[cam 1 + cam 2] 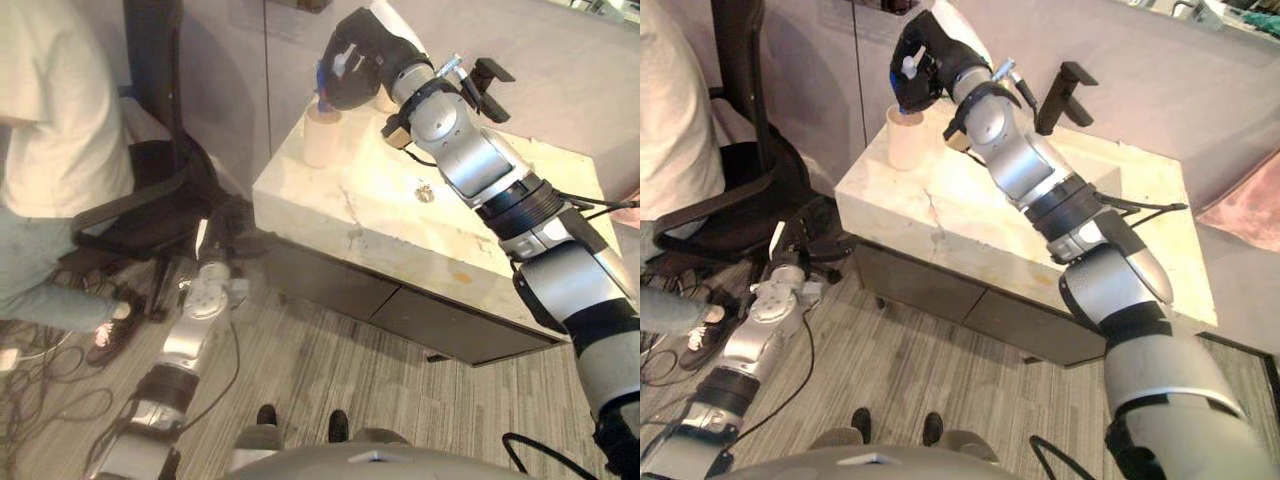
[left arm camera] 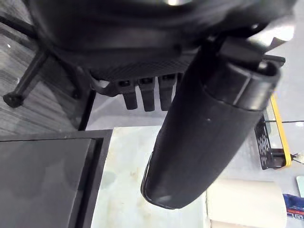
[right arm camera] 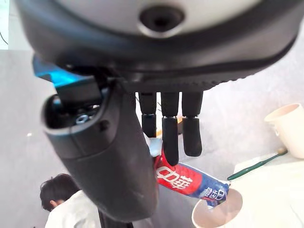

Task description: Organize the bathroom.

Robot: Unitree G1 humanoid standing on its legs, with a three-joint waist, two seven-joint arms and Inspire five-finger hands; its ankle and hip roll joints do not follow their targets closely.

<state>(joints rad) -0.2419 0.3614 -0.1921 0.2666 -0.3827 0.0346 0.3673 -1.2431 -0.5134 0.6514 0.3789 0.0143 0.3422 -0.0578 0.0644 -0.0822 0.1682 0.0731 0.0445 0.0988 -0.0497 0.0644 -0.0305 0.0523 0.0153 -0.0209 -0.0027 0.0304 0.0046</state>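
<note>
My right hand [image 1: 360,60] is stretched over the far left corner of the pale stone counter [image 1: 400,240]. Its fingers [image 3: 170,137] and thumb are curled on a red, white and blue toothpaste tube [image 3: 190,183]. The tube hangs slanted, and its lower end reaches the mouth of a cream cup [image 1: 322,135] that stands upright on that corner. A second cream cup [image 3: 289,128] stands further along the counter with a green toothbrush [image 3: 256,165] lying beside it. My left hand [image 1: 805,235] hangs low beside the counter's left end, its fingers [image 2: 142,92] relaxed and holding nothing.
A black faucet [image 1: 1060,95] rises behind the sink basin. A small metal drain is set in the basin. A person in a white shirt [image 1: 50,100] sits at the left on a black office chair [image 1: 160,190], close to my left arm.
</note>
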